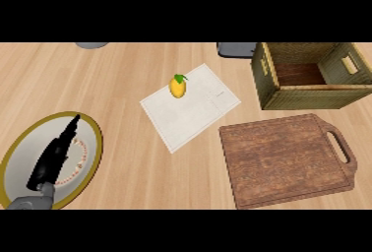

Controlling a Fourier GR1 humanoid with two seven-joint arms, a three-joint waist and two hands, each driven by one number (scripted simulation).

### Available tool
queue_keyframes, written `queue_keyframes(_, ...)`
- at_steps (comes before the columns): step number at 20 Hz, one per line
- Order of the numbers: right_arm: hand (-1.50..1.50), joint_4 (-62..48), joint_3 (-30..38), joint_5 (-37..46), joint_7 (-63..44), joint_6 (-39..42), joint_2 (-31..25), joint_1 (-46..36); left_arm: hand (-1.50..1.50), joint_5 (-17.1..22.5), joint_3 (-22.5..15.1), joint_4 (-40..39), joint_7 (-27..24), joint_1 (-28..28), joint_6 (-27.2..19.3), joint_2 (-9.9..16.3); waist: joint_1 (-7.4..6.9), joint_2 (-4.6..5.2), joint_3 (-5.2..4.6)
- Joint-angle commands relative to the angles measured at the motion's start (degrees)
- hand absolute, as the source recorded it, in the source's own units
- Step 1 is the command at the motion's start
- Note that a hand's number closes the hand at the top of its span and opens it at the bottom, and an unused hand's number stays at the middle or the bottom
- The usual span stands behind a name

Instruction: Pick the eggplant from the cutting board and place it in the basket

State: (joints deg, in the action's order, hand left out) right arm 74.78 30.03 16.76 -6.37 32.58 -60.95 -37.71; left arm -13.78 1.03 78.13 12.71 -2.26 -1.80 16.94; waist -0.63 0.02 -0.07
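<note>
Eggplant nowhere visible; cutting board (287,160) bare, basket (309,96) seemingly empty; left hand (54,155) straight-fingered, holding nothing; right hand unseen.

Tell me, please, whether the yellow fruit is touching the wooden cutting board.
Apart. The head view shows the yellow fruit lying on the white cloth, with bare counter before the cutting board.

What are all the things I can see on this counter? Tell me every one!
cutting board: 1, dark brown wood with a handle, lower right, nothing on it
basket: 1, olive-green woven, upper right, looks empty
white cloth: 1, white, centre
yellow fruit: 1, yellow with green stem, on the cloth's upper corner
plate: 1, white with gold rim, lower left
grey objects at the top edge: 2, cut off, cannot tell what they are
eggplant: none visible
left robot hand: 1, black, fingers straight, over the plate
right robot hand: not in view
</note>
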Motion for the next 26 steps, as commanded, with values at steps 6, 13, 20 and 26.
queue_keyframes(6,1.50,1.0,-11.0,-0.6,-9.4,-0.8,7.2,-9.5,0.00,-3.0,-1.7,1.3,-1.0,2.6,-2.3,-2.8,-0.39,0.04,0.01)
queue_keyframes(13,1.50,-2.9,-15.6,4.1,-9.6,-3.2,10.4,-11.1,0.00,-1.1,0.8,-0.5,-2.8,1.6,-0.1,-2.1,-0.03,0.06,0.03)
queue_keyframes(20,1.50,-14.6,-21.9,15.7,-5.2,-12.7,13.6,-14.3,0.00,-3.2,-0.7,5.3,2.4,3.2,0.2,-2.1,-0.86,0.24,0.09)
queue_keyframes(26,-1.50,-21.1,-21.0,15.5,-3.1,-16.4,19.6,-15.9,0.00,-2.5,0.6,5.5,2.9,2.1,1.0,-2.3,-0.33,0.12,0.09)
